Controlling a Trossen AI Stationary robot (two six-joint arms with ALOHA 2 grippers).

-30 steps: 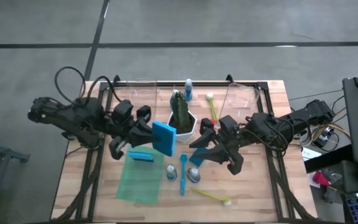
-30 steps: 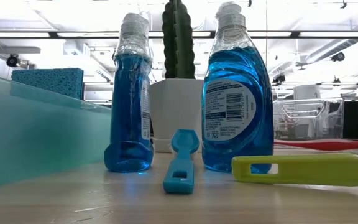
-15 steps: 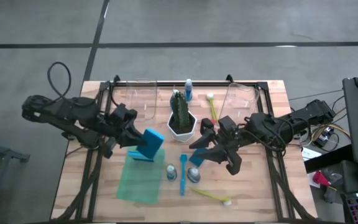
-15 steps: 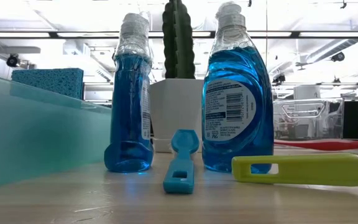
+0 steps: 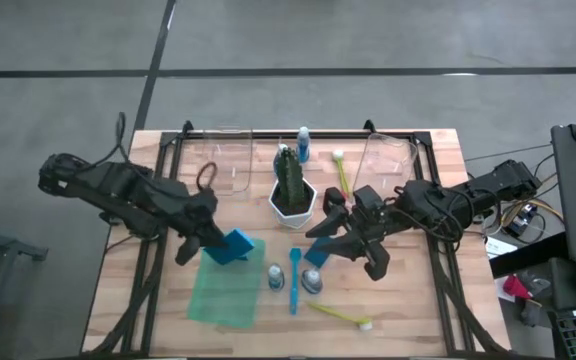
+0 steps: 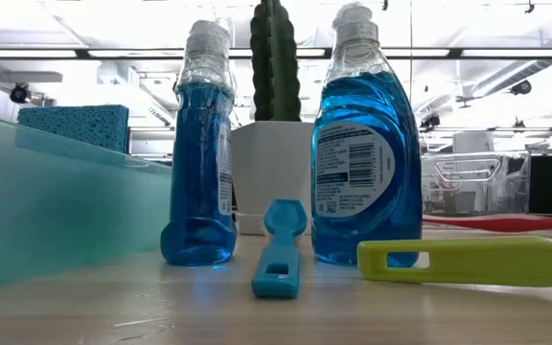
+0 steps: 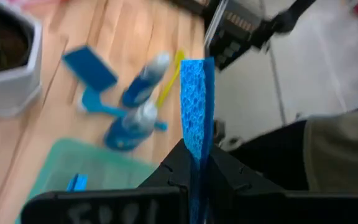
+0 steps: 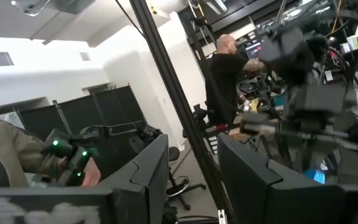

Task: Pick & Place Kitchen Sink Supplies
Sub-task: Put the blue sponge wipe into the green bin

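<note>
From the top-down camera: the left gripper (image 5: 218,243) is clamped on a light blue sponge (image 5: 236,246), holding it over the top edge of the flat green tray (image 5: 223,295). The tray has another blue sponge lying in it, though the gripper and sponge cover its top edge. The right gripper (image 5: 320,243) sits near the table's middle with a darker blue sponge (image 5: 317,252) at its fingertips; how wide the fingers are, I can't tell. Count from above: four blue bottles, two in front ( (image 5: 274,278), (image 5: 312,281)) and two at the back (image 5: 302,145), plus a blue brush (image 5: 294,281) between the front two, a yellow brush (image 5: 339,315), another brush (image 5: 341,172) by the cactus pot (image 5: 293,203). Two clear bins ( (image 5: 218,152), (image 5: 389,155)) at the back, contents not visible.

Table-level camera: two bottles ( (image 6: 200,153), (image 6: 363,144)), the cactus pot (image 6: 274,187) behind, blue brush (image 6: 280,244) and yellow brush handle (image 6: 468,261) lying flat, a sponge (image 6: 77,125) showing above the tray edge.

Left wrist camera: sponge (image 7: 196,106) pinched on edge between the fingers (image 7: 174,165).

Right wrist camera: just the room, monitors, three people in it.
</note>
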